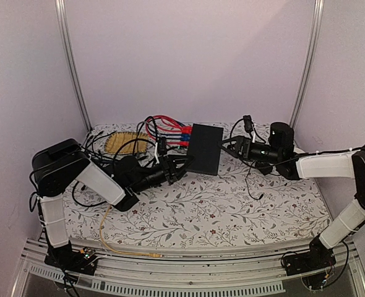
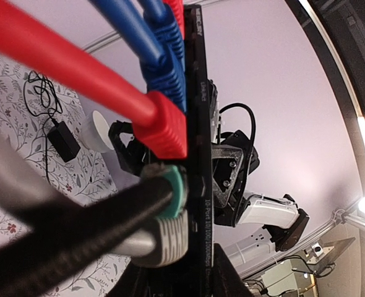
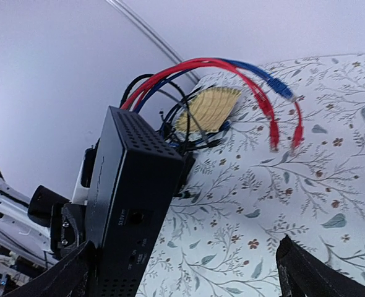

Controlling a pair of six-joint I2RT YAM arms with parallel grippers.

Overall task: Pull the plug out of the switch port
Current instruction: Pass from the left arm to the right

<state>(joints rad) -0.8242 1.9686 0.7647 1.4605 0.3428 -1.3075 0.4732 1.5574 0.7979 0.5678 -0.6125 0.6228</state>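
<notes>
At frame centre, the left hand [image 1: 177, 165] clamps the body of the black switch [image 1: 204, 148]; the right hand [image 3: 185, 263] hovers beside it, fingers wide apart.

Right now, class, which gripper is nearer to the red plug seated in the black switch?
Left. The left gripper is at the port edge, right beside the red plug; the right gripper sits at the opposite edge of the black switch, jaws open.
</notes>
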